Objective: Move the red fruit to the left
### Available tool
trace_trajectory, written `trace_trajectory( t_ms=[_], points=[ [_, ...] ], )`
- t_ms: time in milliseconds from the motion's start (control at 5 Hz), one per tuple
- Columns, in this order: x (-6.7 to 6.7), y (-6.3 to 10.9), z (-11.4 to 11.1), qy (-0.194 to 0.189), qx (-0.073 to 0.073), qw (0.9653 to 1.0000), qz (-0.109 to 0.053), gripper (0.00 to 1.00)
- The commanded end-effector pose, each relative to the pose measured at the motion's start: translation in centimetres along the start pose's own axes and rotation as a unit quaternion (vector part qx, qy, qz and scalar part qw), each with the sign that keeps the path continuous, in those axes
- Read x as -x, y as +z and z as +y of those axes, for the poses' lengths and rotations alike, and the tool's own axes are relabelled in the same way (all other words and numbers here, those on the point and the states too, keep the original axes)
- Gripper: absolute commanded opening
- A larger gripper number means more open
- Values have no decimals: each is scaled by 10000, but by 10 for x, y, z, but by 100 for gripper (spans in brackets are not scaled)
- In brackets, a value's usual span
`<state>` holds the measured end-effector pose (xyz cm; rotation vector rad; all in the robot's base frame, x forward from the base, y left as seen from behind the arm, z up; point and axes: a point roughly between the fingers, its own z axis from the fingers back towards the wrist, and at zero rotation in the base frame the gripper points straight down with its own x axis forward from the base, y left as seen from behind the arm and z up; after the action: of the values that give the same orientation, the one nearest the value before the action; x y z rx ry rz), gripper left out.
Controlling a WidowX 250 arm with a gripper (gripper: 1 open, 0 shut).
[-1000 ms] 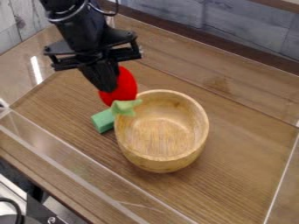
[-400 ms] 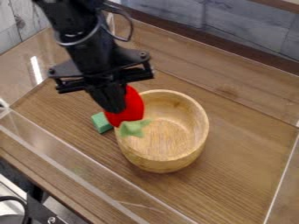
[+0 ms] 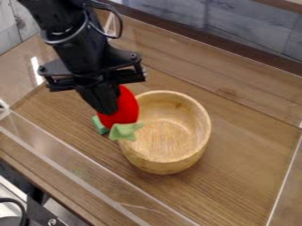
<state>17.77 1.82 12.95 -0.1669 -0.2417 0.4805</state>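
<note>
In the camera view, the black gripper (image 3: pixel 104 93) reaches down from the bench's (image 3: pixel 53 124) far-left corner side, above the left part of the wooden bowl (image 3: pixel 177 132). Its jaws are closed on the red fruit (image 3: pixel 119 107), which hangs directly beneath, green leafy cap down, overlapping the bowl's left rim in view. The green block (image 3: pixel 99 123) shows partly behind the fruit.

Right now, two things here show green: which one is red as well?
The strawberry-like toy under the hand: red body, leafy green cap; the block is green only.
</note>
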Motion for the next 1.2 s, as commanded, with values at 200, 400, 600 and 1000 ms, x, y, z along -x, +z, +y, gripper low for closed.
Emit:
trace_trajectory(
  t_ms=[200, 400, 600, 1000],
  points=[
    [-19, 15, 31, 179, -180, 9997, -54, 0],
    [-30, 9, 52, 74, -208, 9997, 66, 0],
    [-40, 2, 72, -104, -222, 9995, 214, 0],
    [-44, -25, 96, -421, -280, 9973, 530, 0]
  ],
)
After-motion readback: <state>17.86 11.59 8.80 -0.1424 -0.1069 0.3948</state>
